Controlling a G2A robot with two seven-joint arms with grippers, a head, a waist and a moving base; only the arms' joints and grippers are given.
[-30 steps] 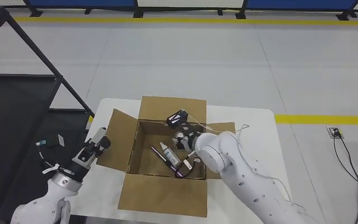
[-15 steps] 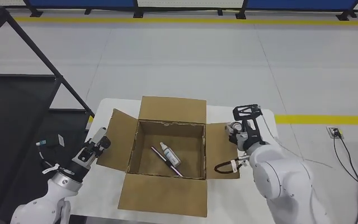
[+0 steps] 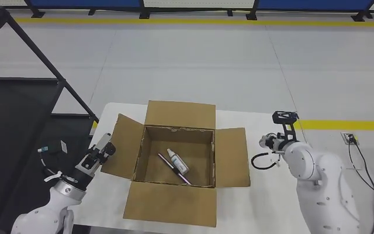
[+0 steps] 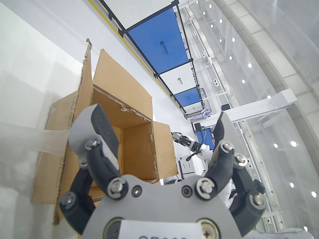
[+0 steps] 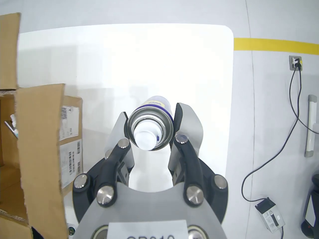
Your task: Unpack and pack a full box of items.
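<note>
An open cardboard box (image 3: 135, 153) stands mid-table with its flaps spread. Inside lie a small white bottle (image 3: 175, 158) and a thin purple stick (image 3: 173, 168). My right gripper (image 5: 150, 123) is shut on a metal spray can (image 5: 152, 119) with a white cap and holds it above the bare white table (image 5: 124, 58), to the right of the box. From above, that gripper (image 3: 267, 141) hangs past the right flap. My left gripper (image 4: 162, 130) is open and holds nothing; it sits by the box's left flap (image 3: 104, 147), pointing at the box (image 4: 139, 148).
A dark mat and black frame (image 3: 35, 117) border the table's left side, with small items (image 3: 55, 147) on the mat. A black cable loop (image 3: 260, 161) hangs by the right wrist. The table's right edge (image 5: 231, 80) is close; cords (image 5: 296, 105) lie on the floor beyond.
My right arm has come up out of the box and swung right over the flap to the table's right side, carrying the spray can. The left arm has kept still.
</note>
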